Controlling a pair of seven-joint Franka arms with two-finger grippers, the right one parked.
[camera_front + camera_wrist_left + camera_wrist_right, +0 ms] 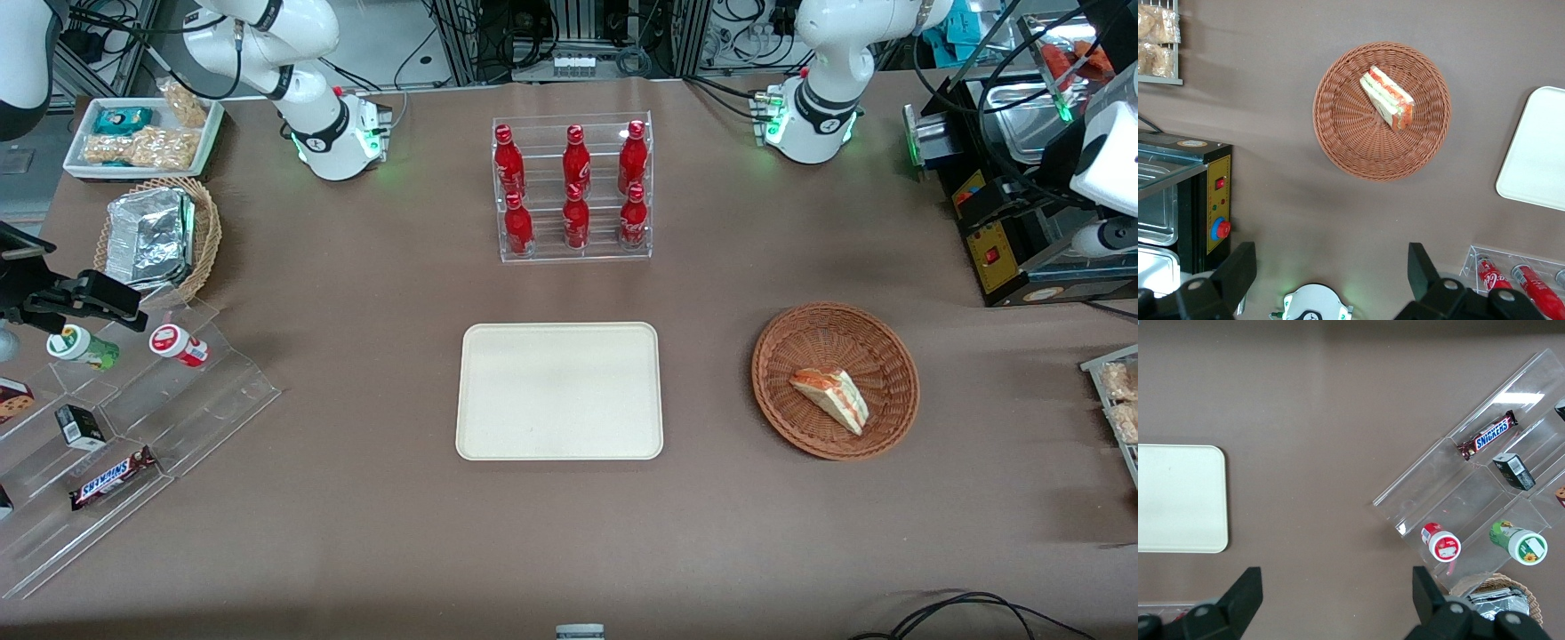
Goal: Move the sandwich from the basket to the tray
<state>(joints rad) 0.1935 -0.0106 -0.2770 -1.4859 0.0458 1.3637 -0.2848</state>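
Observation:
The sandwich (pixel 831 398), a white bread wedge with orange-red and green layers, lies in the round reddish-brown wicker basket (pixel 782 356) toward the working arm's end of the table. The sandwich (pixel 1386 97) and the basket (pixel 1338 133) also show in the left wrist view. The cream-beige tray (pixel 559 391) lies flat at the table's middle, beside the basket, with nothing on it; its corner shows in the left wrist view (pixel 1535 153). My left gripper (pixel 1331 270) is open and holds nothing, high above the table, away from the basket and nearer the arm's base.
A clear rack of red bottles (pixel 573 191) stands farther from the front camera than the tray. A black machine with a red button (pixel 996 240) and a wire rack of snacks (pixel 1120 400) flank the basket. A clear stepped display (pixel 116 427) stands toward the parked arm's end.

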